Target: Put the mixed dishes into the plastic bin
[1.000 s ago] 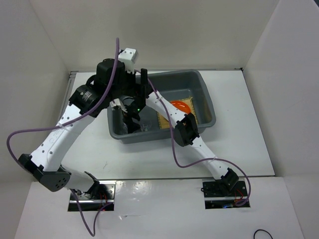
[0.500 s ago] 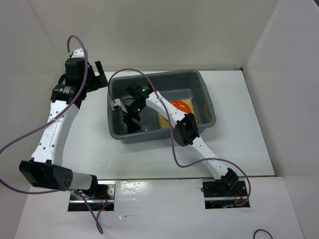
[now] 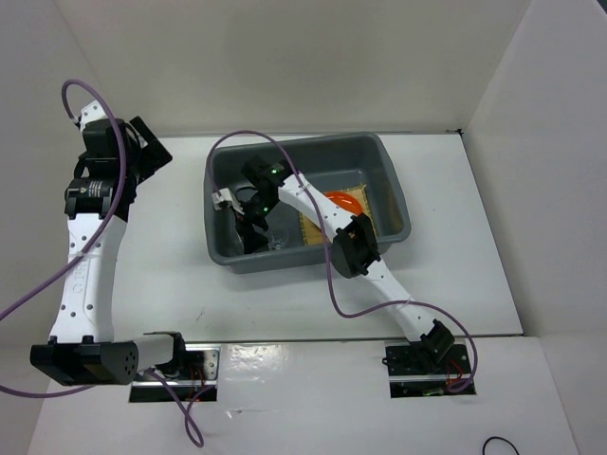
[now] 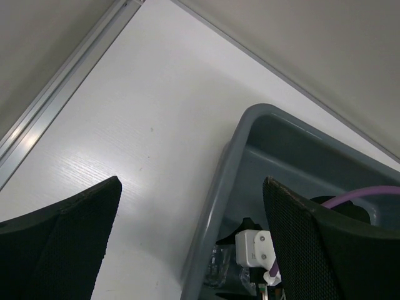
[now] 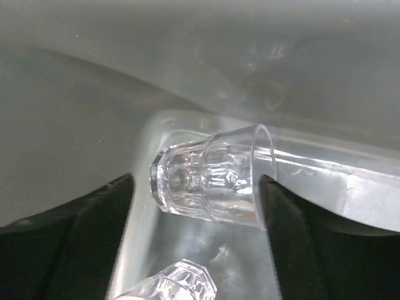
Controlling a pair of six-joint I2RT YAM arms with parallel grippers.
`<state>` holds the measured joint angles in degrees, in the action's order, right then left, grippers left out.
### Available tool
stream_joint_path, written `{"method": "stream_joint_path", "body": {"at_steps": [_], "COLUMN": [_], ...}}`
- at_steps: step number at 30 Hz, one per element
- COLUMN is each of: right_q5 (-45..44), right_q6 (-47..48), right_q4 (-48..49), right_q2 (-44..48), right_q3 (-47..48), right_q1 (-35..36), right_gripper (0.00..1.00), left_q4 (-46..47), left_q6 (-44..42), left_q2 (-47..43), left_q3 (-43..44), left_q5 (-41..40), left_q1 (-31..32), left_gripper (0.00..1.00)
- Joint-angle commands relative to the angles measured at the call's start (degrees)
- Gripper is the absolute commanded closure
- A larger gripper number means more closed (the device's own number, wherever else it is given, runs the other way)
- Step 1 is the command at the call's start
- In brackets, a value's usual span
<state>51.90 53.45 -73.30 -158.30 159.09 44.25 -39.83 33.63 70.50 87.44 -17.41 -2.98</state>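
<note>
The blue-grey plastic bin (image 3: 391, 180) stands mid-table; its left rim shows in the left wrist view (image 4: 220, 200). Inside lie the yellow mat (image 3: 315, 227) and, on it, the orange plate (image 3: 347, 201). My right gripper (image 3: 249, 226) is low in the bin's left end, open, its fingers (image 5: 94, 219) on either side of a clear cup (image 5: 209, 184) that lies on its side. A second clear cup (image 5: 181, 282) lies just below it. I cannot pick out the black dish. My left gripper (image 3: 145, 152) is open and empty, outside the bin at the far left (image 4: 190, 187).
White enclosure walls stand close behind and to both sides. A metal rail (image 4: 56, 106) runs along the table's far-left edge near my left gripper. The right arm's purple cable (image 3: 237, 140) arcs over the bin's far-left corner.
My left arm has swung out from over the bin to the far left of the table. My right gripper has stayed low in the bin's left end.
</note>
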Motion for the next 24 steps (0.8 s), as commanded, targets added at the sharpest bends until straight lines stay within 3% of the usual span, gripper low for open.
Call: {"method": "stream_joint_path", "body": {"at_steps": [1,2,3,4,8,11,20,24], "right_q5": [1.7,2.3,2.3,2.3,2.3,1.1,-6.3,-8.2], "right_q6": [0.2,0.2,-0.4,-0.5,-1.1,-1.9,-5.7,-6.9], "right_q4": [-0.9,-0.9,-0.9,-0.9,-0.9,-0.9,-0.9,-0.3], "right_q2": [4.5,4.5,4.0,4.0,3.4,2.9,-1.0,-1.0], "right_q3": [1.3,2.1,3.4,4.2,6.1,8.9,20.6,20.7], "right_q1": [0.2,0.2,0.2,0.2,0.2,0.2,-0.3,-0.8], "right_gripper": [0.18,0.51,0.69,0.76,0.79,0.99,1.0,0.97], "left_q4": [1.1,1.1,1.1,1.1,2.1,2.7,4.5,5.1], "left_q6": [0.8,0.8,0.8,0.2,-0.4,-0.4,-1.5,-2.1], "left_q2": [-0.2,-0.2,-0.2,-0.2,-0.2,-0.2,-1.9,-3.2], "left_q3": [0.7,0.7,0.2,0.2,-0.4,-1.0,-3.7,-4.8], "left_q5": [2.4,2.4,2.4,2.4,3.0,4.0,4.6,5.2], "left_q1": [-0.4,-0.4,-0.4,-0.4,-0.4,-0.4,-0.4,-0.4], "left_gripper": [0.0,0.0,0.0,0.0,0.0,0.0,0.0,0.0]}}
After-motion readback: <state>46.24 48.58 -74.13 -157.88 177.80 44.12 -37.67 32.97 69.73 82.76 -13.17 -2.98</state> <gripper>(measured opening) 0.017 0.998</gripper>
